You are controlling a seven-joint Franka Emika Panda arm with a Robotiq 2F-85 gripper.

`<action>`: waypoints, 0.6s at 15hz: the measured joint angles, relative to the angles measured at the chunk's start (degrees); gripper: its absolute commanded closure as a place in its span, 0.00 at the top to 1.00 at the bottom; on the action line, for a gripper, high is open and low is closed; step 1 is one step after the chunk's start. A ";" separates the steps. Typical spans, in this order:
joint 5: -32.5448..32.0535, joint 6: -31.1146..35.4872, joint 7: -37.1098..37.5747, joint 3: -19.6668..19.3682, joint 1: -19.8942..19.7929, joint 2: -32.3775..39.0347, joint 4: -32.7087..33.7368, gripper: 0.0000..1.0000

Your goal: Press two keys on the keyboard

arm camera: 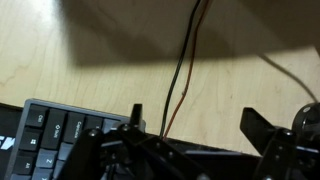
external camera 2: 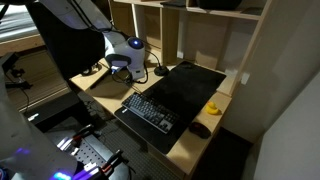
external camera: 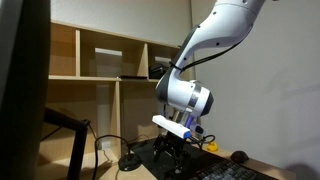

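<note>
Keyboard point(arm camera: 45, 132) partly behind end effector point(arm camera: 192, 118)

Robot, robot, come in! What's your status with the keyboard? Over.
Gripper open, hovering by end of keyboard. No key contact seen. Thin cable close by.
</note>
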 measured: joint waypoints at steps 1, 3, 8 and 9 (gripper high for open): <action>0.00 0.02 0.00 -0.08 0.01 0.05 0.00 1.00; 0.32 0.26 -0.01 -0.25 0.00 0.84 0.37 1.00; 4.04 2.16 -1.88 -0.24 -0.01 3.18 1.96 1.00; 4.05 2.24 -1.88 -0.24 0.00 3.30 2.06 1.00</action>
